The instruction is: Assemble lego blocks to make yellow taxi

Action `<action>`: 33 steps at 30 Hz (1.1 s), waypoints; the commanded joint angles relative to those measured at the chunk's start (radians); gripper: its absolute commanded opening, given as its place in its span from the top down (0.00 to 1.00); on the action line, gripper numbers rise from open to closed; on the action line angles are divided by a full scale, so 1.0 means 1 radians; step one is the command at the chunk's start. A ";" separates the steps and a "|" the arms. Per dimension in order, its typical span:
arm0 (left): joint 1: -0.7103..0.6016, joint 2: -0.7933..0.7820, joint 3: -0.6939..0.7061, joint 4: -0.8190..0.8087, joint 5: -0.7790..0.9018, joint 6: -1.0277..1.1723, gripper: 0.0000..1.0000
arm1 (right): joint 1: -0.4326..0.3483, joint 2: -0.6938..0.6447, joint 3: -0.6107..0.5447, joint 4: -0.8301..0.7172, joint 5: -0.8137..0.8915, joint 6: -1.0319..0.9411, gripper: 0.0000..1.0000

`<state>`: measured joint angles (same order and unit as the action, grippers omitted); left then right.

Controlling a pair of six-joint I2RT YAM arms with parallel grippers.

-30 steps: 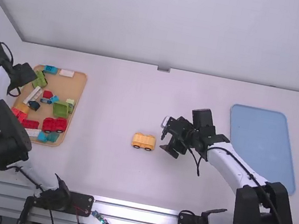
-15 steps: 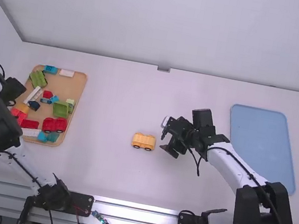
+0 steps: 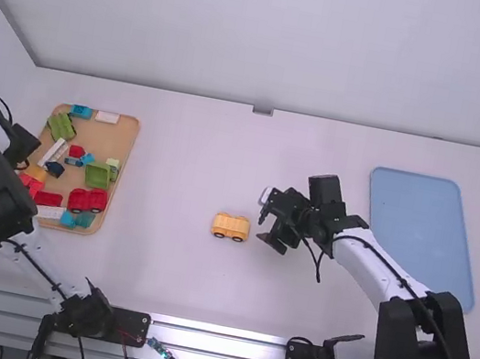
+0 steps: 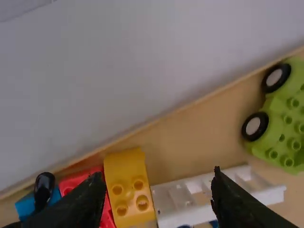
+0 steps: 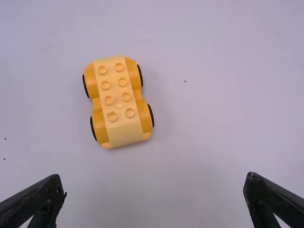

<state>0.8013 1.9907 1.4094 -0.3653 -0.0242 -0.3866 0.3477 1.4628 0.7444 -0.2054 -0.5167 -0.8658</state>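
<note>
In the high view my left gripper (image 3: 21, 165) is over the left edge of the wooden tray (image 3: 127, 136). The left wrist view has that gripper (image 4: 156, 192) open above a yellow block (image 4: 127, 183) with round studs, with nothing held. My right gripper (image 3: 267, 217) is to the right of the yellow car base (image 3: 232, 226) on the table. In the right wrist view the same gripper (image 5: 154, 190) stands wide open and empty, apart from the yellow base (image 5: 118, 102), which has four dark wheels and a paler studded top.
Around the yellow block in the tray lie red pieces (image 4: 78, 180), a white frame piece (image 4: 183, 199) and a green wheeled base (image 4: 280, 121). Another red wheeled base (image 3: 87, 200) sits at the tray's near right. A blue mat (image 3: 422, 230) lies on the table's right side.
The left arm has come down and a little toward the camera, still over the tray, uncovering more of its left part, then shifted only slightly. The right arm and yellow base have stayed put.
</note>
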 commanded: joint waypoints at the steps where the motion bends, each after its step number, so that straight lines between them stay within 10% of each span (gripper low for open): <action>1: -0.011 0.009 -0.057 0.029 -0.018 -0.029 0.41 | -0.001 -0.017 -0.004 -0.006 -0.006 0.001 0.00; 33: -0.088 0.009 -0.174 0.121 -0.048 -0.103 0.44 | -0.001 -0.017 -0.004 -0.021 -0.006 0.001 0.00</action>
<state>0.7246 1.9907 1.2480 -0.2382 -0.0505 -0.4805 0.3473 1.4628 0.7444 -0.2211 -0.5167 -0.8665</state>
